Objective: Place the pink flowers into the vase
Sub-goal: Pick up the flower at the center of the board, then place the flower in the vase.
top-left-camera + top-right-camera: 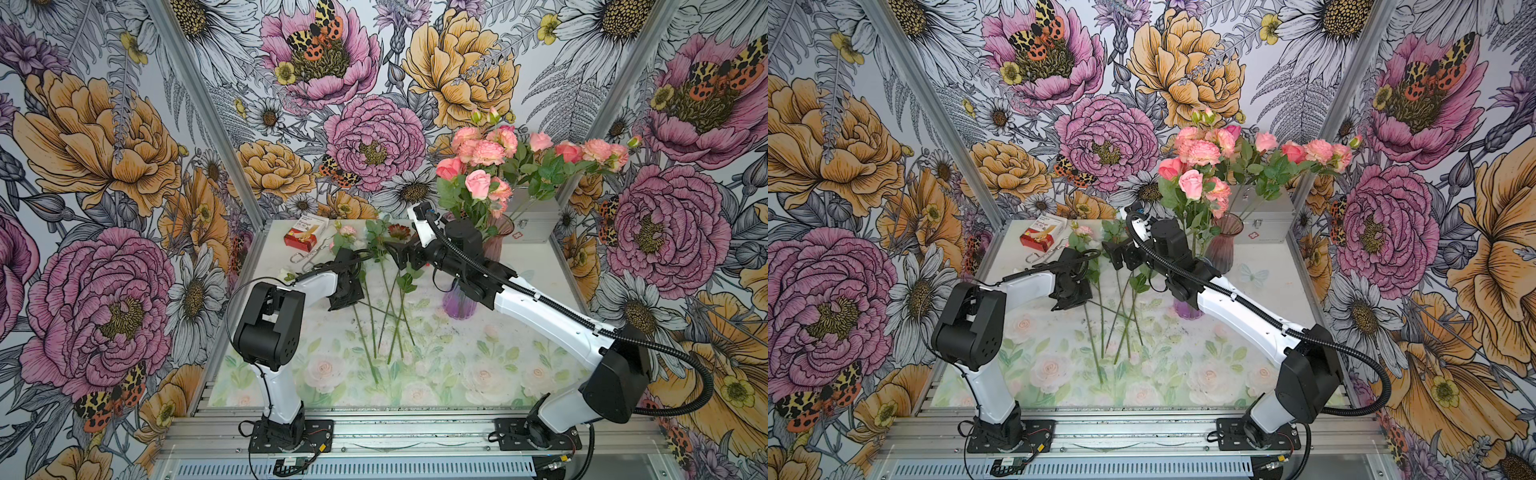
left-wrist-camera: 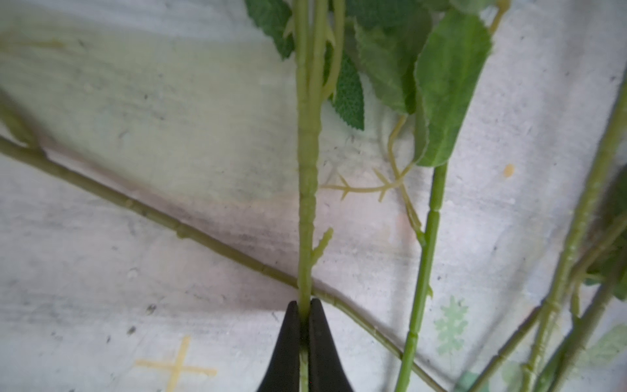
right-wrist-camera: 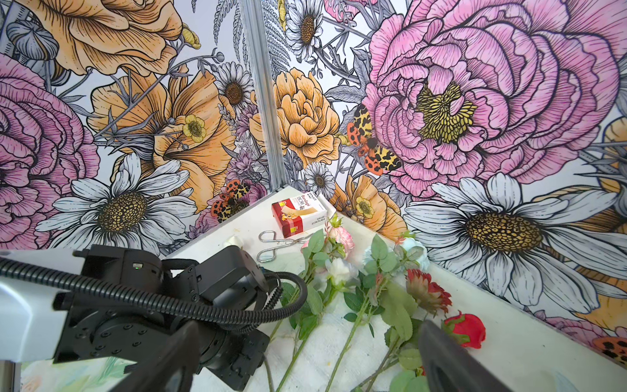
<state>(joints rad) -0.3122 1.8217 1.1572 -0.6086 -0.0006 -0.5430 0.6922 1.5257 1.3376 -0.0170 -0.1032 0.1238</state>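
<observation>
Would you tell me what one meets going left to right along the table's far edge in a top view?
Bandage box → pink bloom → maroon bloom → mauve vase → metal case.

Purple vase point(image 1: 457, 307) glossy glass; pink flowers point(image 1: 482, 151) matt cloth; case point(image 1: 536, 226) matt mtl.

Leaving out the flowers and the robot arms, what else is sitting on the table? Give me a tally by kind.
Vases: 2, a pink vase and a purple vase
Bandage box: 1
Metal tongs: 1
Silver case: 1
Total: 5
</observation>
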